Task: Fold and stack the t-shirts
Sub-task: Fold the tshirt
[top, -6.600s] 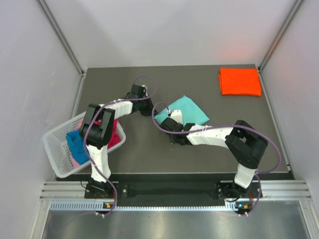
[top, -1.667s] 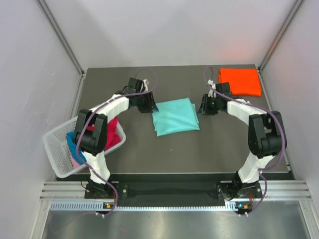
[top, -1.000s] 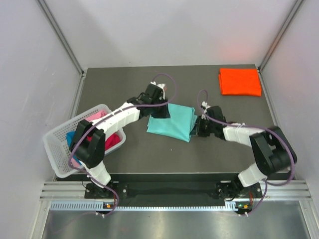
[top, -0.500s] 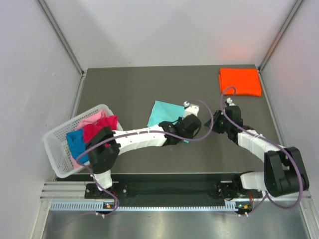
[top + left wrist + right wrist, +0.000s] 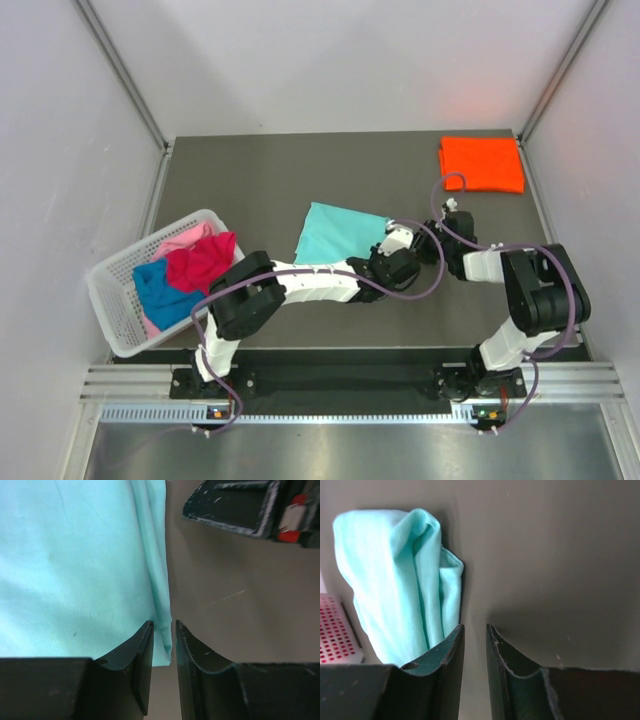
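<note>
A teal t-shirt (image 5: 335, 232) lies flat and folded mid-table. My left gripper (image 5: 390, 245) reaches across to its near right corner. In the left wrist view its jaws (image 5: 164, 624) stand narrowly open with the teal t-shirt's (image 5: 75, 555) folded edge lying between the tips. My right gripper (image 5: 424, 248) sits just right of that corner and points left. It is narrowly open (image 5: 475, 626) over bare table, with the teal cloth (image 5: 395, 580) beside its left finger. An orange t-shirt (image 5: 482, 163) lies folded at the far right corner.
A white lattice basket (image 5: 112, 300) at the table's (image 5: 250, 180) left edge holds pink (image 5: 185, 238), magenta-red (image 5: 203, 262) and blue (image 5: 160, 285) shirts. The two wrists are close together. Grey walls enclose the table on three sides.
The teal shirt stayed folded at about the same size. The left arm swung right across its near edge. The right gripper opened and moved in close to the left gripper.
</note>
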Robot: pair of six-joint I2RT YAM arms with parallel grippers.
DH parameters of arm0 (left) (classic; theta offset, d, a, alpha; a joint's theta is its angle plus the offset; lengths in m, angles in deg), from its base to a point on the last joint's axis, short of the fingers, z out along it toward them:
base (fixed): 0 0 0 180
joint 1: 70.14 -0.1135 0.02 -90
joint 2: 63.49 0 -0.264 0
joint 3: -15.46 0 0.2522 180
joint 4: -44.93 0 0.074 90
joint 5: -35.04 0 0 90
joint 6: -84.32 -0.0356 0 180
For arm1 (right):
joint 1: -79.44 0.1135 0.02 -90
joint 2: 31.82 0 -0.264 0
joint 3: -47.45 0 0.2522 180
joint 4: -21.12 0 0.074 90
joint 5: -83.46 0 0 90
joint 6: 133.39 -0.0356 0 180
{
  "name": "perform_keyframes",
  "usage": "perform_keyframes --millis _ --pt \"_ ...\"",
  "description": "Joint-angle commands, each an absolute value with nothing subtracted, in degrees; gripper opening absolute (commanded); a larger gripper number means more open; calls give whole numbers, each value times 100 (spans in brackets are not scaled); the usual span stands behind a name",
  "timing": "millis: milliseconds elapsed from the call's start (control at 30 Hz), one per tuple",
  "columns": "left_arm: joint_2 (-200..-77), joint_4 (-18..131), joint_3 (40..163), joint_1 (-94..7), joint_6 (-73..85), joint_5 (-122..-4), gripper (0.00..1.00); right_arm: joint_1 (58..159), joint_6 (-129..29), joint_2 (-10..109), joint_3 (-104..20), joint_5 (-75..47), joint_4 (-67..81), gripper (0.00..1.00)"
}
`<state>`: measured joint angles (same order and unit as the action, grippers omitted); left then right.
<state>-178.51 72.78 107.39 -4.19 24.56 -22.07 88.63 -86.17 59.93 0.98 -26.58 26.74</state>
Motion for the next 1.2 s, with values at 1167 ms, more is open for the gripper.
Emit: perform_keyframes --millis 1167 --pt "-18505 6836 11316 -387 2034 -1646 6 8805 -8883 7128 -243 -3177 4278 14"
